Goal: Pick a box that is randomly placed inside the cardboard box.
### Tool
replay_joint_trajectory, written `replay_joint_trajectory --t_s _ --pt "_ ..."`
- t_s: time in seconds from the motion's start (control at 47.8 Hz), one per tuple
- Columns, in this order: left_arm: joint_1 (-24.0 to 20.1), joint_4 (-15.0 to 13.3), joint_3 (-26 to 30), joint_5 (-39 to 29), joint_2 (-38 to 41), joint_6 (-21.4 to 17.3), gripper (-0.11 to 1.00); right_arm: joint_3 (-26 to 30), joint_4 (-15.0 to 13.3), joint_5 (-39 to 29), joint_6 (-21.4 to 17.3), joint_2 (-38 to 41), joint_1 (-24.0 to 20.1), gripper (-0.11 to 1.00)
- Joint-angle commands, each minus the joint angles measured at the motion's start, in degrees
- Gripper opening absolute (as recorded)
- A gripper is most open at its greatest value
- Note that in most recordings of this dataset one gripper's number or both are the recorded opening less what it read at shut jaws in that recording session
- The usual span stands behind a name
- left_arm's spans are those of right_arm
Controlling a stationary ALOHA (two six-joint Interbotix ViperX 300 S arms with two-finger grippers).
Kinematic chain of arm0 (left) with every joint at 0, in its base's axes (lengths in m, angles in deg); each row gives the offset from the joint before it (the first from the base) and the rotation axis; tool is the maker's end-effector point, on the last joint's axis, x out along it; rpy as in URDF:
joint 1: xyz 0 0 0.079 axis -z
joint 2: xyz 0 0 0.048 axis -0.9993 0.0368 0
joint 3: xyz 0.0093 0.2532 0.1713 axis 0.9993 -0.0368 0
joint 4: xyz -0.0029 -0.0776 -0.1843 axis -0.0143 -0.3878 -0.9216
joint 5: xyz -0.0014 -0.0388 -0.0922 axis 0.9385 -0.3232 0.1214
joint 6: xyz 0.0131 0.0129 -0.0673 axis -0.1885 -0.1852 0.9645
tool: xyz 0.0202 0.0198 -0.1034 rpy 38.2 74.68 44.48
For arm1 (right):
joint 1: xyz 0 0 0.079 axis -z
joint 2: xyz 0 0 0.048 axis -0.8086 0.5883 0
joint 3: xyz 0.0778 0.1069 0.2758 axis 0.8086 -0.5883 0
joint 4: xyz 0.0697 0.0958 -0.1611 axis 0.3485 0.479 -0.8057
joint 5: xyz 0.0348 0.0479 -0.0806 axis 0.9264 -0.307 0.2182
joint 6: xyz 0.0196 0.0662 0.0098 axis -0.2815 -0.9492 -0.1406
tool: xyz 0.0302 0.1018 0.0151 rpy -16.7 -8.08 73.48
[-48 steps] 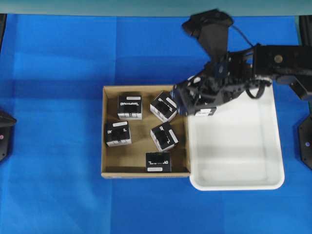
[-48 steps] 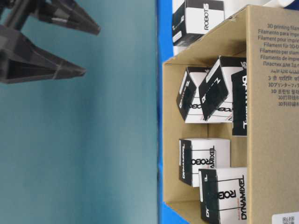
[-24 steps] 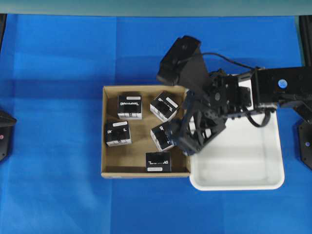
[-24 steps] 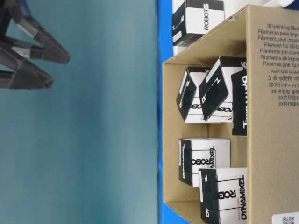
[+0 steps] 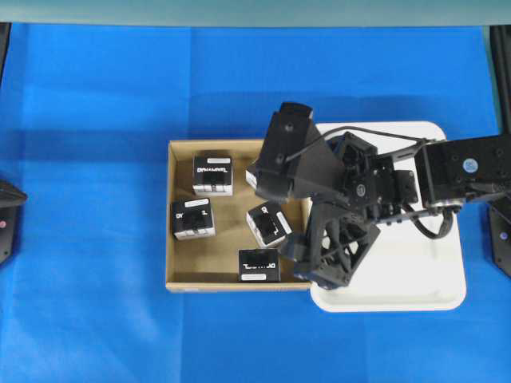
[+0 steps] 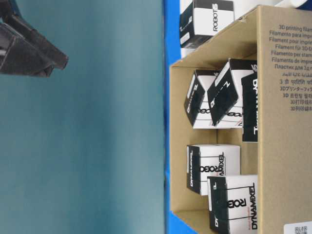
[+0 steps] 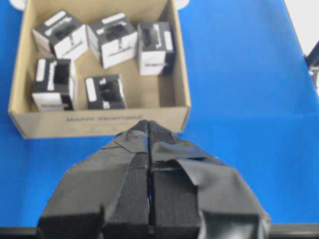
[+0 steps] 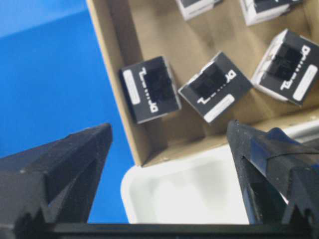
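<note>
The counter [image 5: 96, 96] wore a smooth, matte blue covering, and everything sat on it around the cardboard box [image 5: 171, 215], a shallow brown carton of plain corrugated board with low walls and crisp square corners. Touching the carton's right wall lay the white tray [image 5: 447, 287], glossy moulded plastic with rounded corners and a raised lip.

The right gripper [image 8: 169, 164] hung above the seam between carton and tray, its angular black fingers [image 8: 60, 164] set wide apart with nothing between them. The left gripper [image 7: 149, 149] sat well outside the carton's left wall, its tape-wrapped fingers pressed together, holding nothing.

Five black boxes showed inside the carton, each a small cube of stiff printed card with a white label strip; a sixth lay outside the carton, beside its wall. The nearest candidate looked like the box [image 5: 268, 224] close to the carton's right wall, turned at a slant to the walls, with another [image 5: 259, 264] tight against the front wall.

To do the step well, I judged the gripper should pick the slanted box rather than the wall-hugging one, since it seemed to have free space on more sides. The wrist would want turning so the fingers met two flat opposite faces, not corners. A straight descent, fingers kept wide, would avoid snagging the carton's rim. Smooth card could slip, so the fingers should close low on the sides.
</note>
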Motion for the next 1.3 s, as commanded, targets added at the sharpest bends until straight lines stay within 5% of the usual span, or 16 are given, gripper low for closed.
replay_joint_trajectory --t_s 0.0,0.523,1.004,1.276 --pt "0.0 0.2 1.8 0.4 0.3 0.4 -0.07 1.1 0.1 0.3 1.4 -0.6 -1.1 0.93" --pt "0.0 0.1 1.1 6.3 1.2 1.6 -0.07 -2.3 -0.2 12.1 6.6 -6.7 -1.5 0.93" --pt "0.0 0.1 1.2 7.4 0.9 1.5 -0.07 -17.8 -0.5 37.0 6.6 -20.8 -1.4 0.93" --pt "-0.1 0.1 1.1 7.5 1.0 1.5 -0.07 -24.6 -0.8 44.8 6.4 -26.3 -0.9 0.92"
